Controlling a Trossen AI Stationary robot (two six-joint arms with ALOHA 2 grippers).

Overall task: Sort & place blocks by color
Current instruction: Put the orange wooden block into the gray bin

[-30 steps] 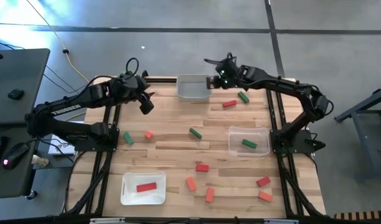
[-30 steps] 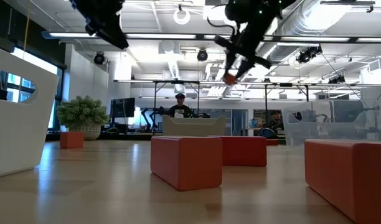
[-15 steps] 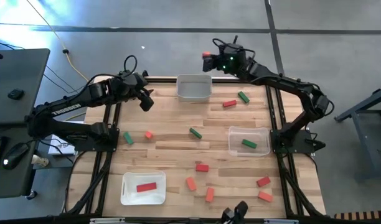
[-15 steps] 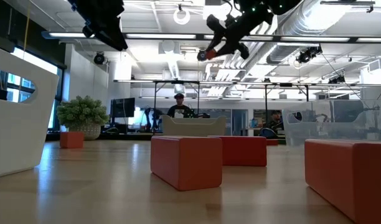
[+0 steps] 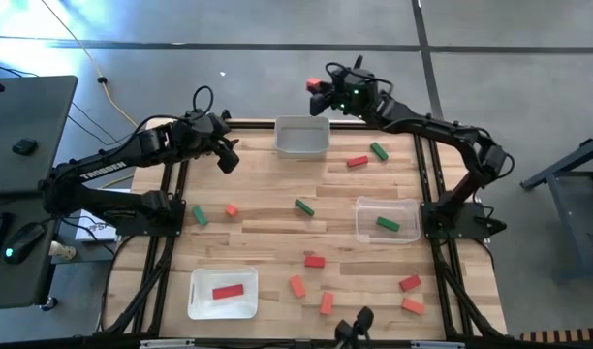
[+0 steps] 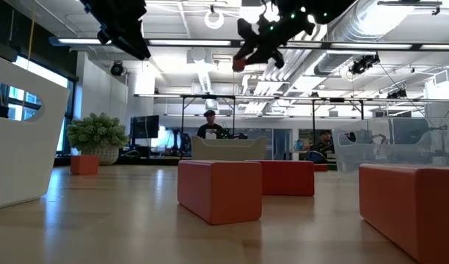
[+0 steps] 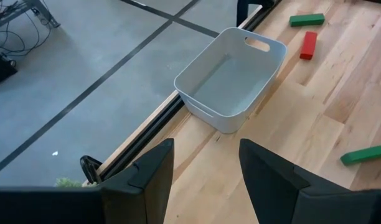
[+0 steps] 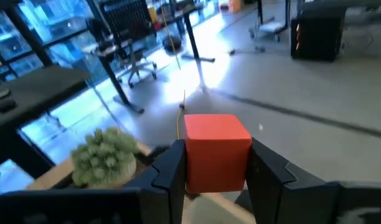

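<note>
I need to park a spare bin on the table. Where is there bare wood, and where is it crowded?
Bare wood: between the white tray and the green block, and between the grey bin and the middle green block. Crowded: the red blocks toward the near right corner.

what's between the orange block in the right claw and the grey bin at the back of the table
Nothing visible. The right claw holds the small orange-coral rectangular block in the air, just past the far rim of the open grey plastic bin. The left claw is off to the side.

table (image 5: 277, 228): pale wood planks, satin | blocks (image 6: 219, 189): matt, smooth; grey bin (image 7: 231, 78): smooth plastic
</note>
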